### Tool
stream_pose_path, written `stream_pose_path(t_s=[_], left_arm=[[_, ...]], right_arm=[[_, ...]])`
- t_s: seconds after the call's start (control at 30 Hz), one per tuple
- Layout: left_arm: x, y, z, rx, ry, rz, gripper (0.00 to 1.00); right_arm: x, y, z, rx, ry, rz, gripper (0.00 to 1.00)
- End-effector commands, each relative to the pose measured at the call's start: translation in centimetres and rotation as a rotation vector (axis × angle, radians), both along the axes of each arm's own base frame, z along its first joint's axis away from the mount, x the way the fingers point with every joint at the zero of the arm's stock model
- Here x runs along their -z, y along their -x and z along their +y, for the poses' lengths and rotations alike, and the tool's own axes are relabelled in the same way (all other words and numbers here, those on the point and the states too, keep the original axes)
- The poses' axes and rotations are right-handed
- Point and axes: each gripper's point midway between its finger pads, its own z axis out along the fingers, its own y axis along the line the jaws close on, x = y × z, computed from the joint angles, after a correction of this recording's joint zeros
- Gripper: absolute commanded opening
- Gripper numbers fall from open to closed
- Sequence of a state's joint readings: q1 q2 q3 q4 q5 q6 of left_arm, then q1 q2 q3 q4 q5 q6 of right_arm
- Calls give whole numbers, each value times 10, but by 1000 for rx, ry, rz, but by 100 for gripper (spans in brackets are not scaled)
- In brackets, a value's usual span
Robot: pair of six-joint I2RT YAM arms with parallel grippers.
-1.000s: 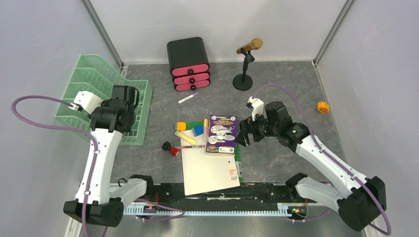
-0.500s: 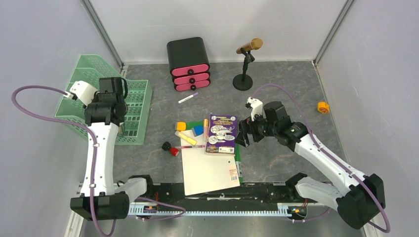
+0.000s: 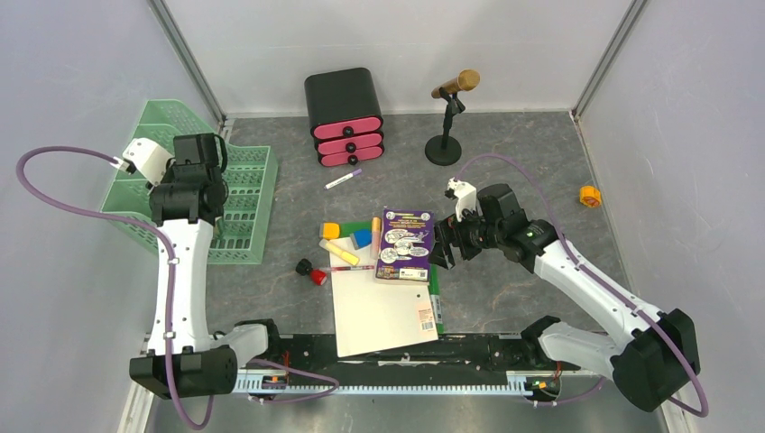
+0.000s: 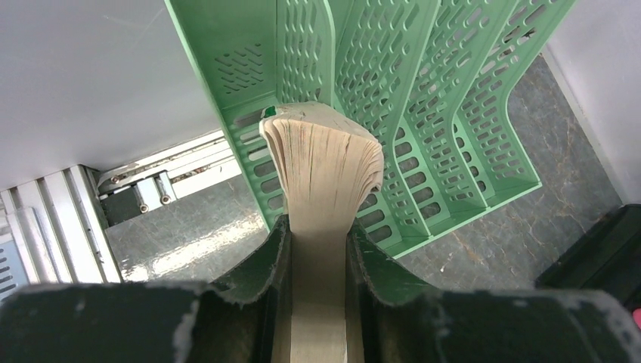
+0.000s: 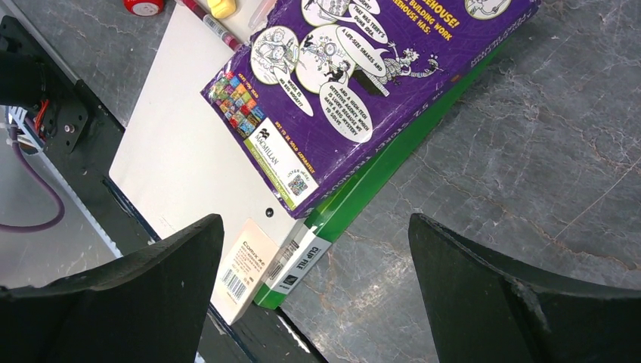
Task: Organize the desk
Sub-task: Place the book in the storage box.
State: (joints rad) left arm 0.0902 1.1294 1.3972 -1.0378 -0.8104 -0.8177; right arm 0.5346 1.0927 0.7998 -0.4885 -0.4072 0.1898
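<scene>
We see a purple cartoon-printed book (image 5: 363, 83) on a green clip file (image 5: 393, 159) before our right gripper (image 5: 314, 227), a mint-green slotted tray (image 4: 453, 91) beyond the tan-paged paperback (image 4: 321, 166) in our left gripper (image 4: 317, 234), and a grey-marbled desk (image 5: 529, 189).

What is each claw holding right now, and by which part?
Left claw is shut on a thick book, pinched flat across both covers near one edge, pages fanning beyond, over the green tray. Right claw is open, holding nothing.

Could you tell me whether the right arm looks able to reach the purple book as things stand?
Probably yes. The right gripper hangs by the purple book's right edge, fingers wide open, nothing between; the book lies uppermost, on a white pad and green clip file.
</scene>
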Motion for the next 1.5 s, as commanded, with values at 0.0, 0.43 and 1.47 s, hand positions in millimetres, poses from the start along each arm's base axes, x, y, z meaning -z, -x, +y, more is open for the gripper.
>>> stream_pose_path(t_s=[0.0,0.43,1.47], left_arm=[[-57,-4,15,-58,-88,-189,2],[-27,24,29,-194,-52,-162,2],[51,5,25,-391,171,-203,2]], right_arm=[[-14,-7,4,-14,-16,-42,98],[-6,-3,3,-44,11,-16,98],[0,4,-1,-86,82,69,98]])
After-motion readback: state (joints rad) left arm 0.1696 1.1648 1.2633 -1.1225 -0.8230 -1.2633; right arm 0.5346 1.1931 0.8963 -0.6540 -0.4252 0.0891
